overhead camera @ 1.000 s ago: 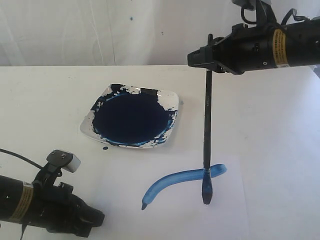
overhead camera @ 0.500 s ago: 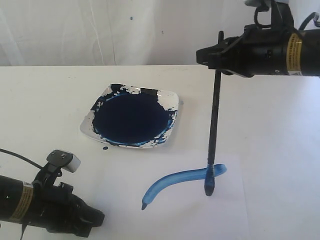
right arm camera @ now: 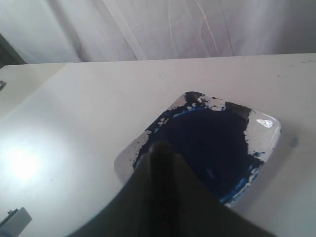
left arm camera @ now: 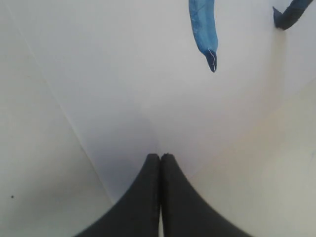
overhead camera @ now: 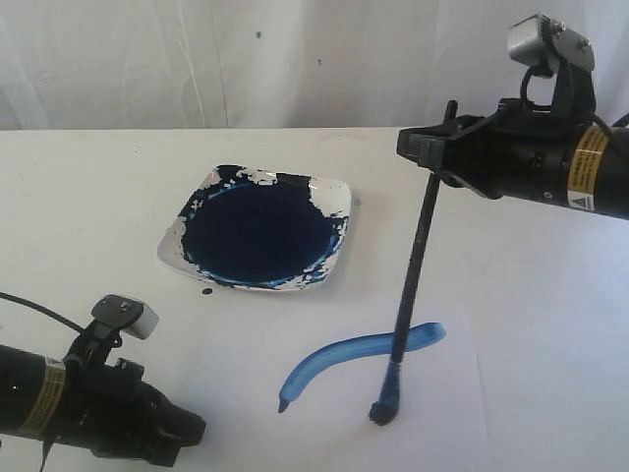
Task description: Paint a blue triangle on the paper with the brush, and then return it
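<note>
- The brush (overhead camera: 406,295) stands tilted over the paper (overhead camera: 442,403). Its bristles are down on the near side of the lone blue stroke (overhead camera: 344,356), and its handle leans up and to the right.
- The right gripper (overhead camera: 427,152) pinches the handle near its top, so this arm is the one placed to paint.
- The stroke's lower end lies left of the tip, probably where the next side heads.
- The left gripper (left arm camera: 160,158), jaws pressed together on nothing, rests near the paper's left edge.

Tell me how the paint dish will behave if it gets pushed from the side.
The paint dish is low and wide, so it will probably slide on the smooth table rather than tip. Its paint reaches close to the rim, so a sharp shove may slosh it over. The smeared rim looks slippery to pinch.
</note>
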You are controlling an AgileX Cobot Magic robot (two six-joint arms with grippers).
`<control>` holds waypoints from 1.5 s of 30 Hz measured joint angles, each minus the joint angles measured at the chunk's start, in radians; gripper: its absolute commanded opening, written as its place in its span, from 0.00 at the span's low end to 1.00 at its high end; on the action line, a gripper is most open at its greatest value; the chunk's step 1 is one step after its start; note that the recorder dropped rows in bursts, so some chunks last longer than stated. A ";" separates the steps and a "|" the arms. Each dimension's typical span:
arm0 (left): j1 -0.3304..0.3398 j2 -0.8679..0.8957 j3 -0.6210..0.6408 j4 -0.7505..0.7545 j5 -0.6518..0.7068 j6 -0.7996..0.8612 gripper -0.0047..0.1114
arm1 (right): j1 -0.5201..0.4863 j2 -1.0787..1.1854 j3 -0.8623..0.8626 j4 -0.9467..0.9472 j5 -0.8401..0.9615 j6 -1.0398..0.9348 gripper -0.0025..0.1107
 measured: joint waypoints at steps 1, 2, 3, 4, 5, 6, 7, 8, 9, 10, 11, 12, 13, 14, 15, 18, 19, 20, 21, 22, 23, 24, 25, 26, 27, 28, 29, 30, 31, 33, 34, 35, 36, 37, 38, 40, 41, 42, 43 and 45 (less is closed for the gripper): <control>0.000 0.000 0.000 0.000 0.000 0.000 0.04 | 0.000 0.000 0.000 -0.004 0.020 -0.010 0.02; 0.000 0.000 0.000 0.000 0.000 0.000 0.04 | 0.000 0.000 0.000 -0.004 0.042 -0.019 0.02; 0.000 0.000 0.000 0.000 0.000 0.000 0.04 | 0.000 0.000 0.000 -0.004 0.046 -0.021 0.02; 0.000 0.000 0.000 0.000 0.000 0.000 0.04 | 0.000 0.000 0.000 -0.002 0.056 -0.023 0.02; 0.000 0.000 0.000 0.000 0.000 0.000 0.04 | 0.000 0.000 0.000 -0.002 0.057 -0.032 0.02; 0.000 0.000 0.000 0.000 0.000 0.000 0.04 | 0.000 0.000 0.000 0.000 0.058 -0.039 0.02; 0.000 0.000 0.000 0.000 0.000 0.000 0.04 | 0.000 0.000 0.000 0.000 0.058 -0.044 0.02; 0.000 0.000 0.000 0.000 0.000 0.000 0.04 | 0.000 0.000 0.000 0.002 0.058 -0.048 0.02; 0.000 0.000 0.000 0.000 0.000 0.000 0.04 | 0.000 0.000 0.000 0.004 0.058 -0.050 0.02; 0.000 0.000 0.000 0.000 0.000 0.000 0.04 | 0.000 0.000 0.000 0.006 0.058 -0.056 0.02; 0.000 0.000 0.000 0.000 0.000 0.000 0.04 | 0.000 0.000 0.000 0.005 0.058 -0.058 0.02; 0.000 0.000 0.000 0.000 0.000 0.000 0.04 | 0.000 0.000 0.000 0.008 0.058 -0.062 0.02; 0.000 0.000 0.000 0.000 0.000 0.000 0.04 | 0.000 0.000 0.000 0.010 0.058 -0.070 0.02; 0.000 0.000 0.000 0.000 0.000 0.000 0.04 | 0.000 0.000 0.000 0.016 0.058 -0.082 0.02; 0.000 0.000 0.000 0.000 0.000 0.000 0.04 | 0.000 0.000 0.000 0.021 0.058 -0.091 0.02; 0.000 0.000 0.000 0.000 0.000 0.000 0.04 | 0.000 0.009 0.000 0.045 0.059 -0.106 0.02; 0.000 0.000 0.000 0.000 0.000 0.000 0.04 | 0.000 0.013 0.000 0.052 0.059 -0.110 0.02; 0.000 0.000 0.000 0.000 0.000 0.000 0.04 | 0.000 0.020 0.000 0.059 0.059 -0.118 0.02; 0.000 0.000 0.000 0.000 0.000 0.000 0.04 | 0.000 0.025 0.000 0.064 0.059 -0.125 0.02; 0.000 0.000 0.000 0.000 0.000 0.000 0.04 | 0.000 0.030 0.000 0.076 0.059 -0.135 0.02; 0.000 0.000 0.000 0.000 0.000 0.000 0.04 | 0.000 0.035 0.000 0.087 0.057 -0.144 0.02; 0.000 0.000 0.000 0.000 0.000 0.000 0.04 | 0.000 0.042 0.000 0.095 0.057 -0.152 0.02; 0.000 0.000 0.000 0.000 0.000 0.000 0.04 | 0.000 0.047 0.000 0.108 0.057 -0.161 0.02; 0.000 0.000 0.000 0.000 0.000 0.000 0.04 | 0.000 0.049 0.000 0.120 0.055 -0.171 0.02; 0.000 0.000 0.000 0.000 0.000 0.000 0.04 | 0.000 0.052 0.000 0.130 0.053 -0.181 0.02; 0.000 0.000 0.000 0.000 0.000 0.000 0.04 | 0.000 0.055 0.000 0.140 0.053 -0.194 0.02; 0.000 0.000 0.000 0.000 0.000 0.000 0.04 | 0.000 0.056 0.000 0.150 0.053 -0.206 0.02; 0.000 0.000 0.000 0.000 0.000 0.000 0.04 | 0.000 0.057 0.000 0.157 0.053 -0.211 0.02; 0.000 0.000 0.000 0.000 0.000 0.000 0.04 | 0.000 0.061 0.000 0.167 0.052 -0.221 0.02; 0.000 0.000 0.000 0.000 0.000 0.000 0.04 | 0.000 0.066 0.000 0.193 0.052 -0.255 0.02; 0.000 0.000 0.000 0.000 0.000 0.000 0.04 | 0.000 0.069 0.000 0.208 0.052 -0.274 0.02; 0.000 0.000 0.000 0.000 0.000 0.000 0.04 | 0.000 0.070 0.000 0.224 0.052 -0.295 0.02; 0.000 0.000 0.000 0.000 0.000 0.000 0.04 | 0.000 0.072 0.000 0.236 0.052 -0.309 0.02; 0.000 0.000 0.000 0.000 0.000 0.000 0.04 | 0.000 0.074 0.000 0.249 0.054 -0.323 0.02; 0.000 0.000 0.000 0.000 0.000 0.000 0.04 | 0.000 0.076 0.000 0.259 0.054 -0.336 0.02; 0.000 0.000 0.000 0.000 0.000 0.000 0.04 | 0.000 0.080 0.000 0.270 0.054 -0.348 0.02; 0.000 0.000 0.000 0.000 0.000 0.000 0.04 | 0.000 0.084 0.000 0.277 0.054 -0.353 0.02; 0.000 0.000 0.000 0.000 0.000 0.000 0.04 | 0.000 0.086 0.000 0.281 0.052 -0.355 0.02; 0.000 0.000 0.000 0.000 0.000 0.000 0.04 | 0.000 0.089 0.000 0.289 0.052 -0.357 0.02; 0.000 0.000 0.000 0.000 0.000 0.000 0.04 | 0.000 0.095 0.000 0.299 0.047 -0.371 0.02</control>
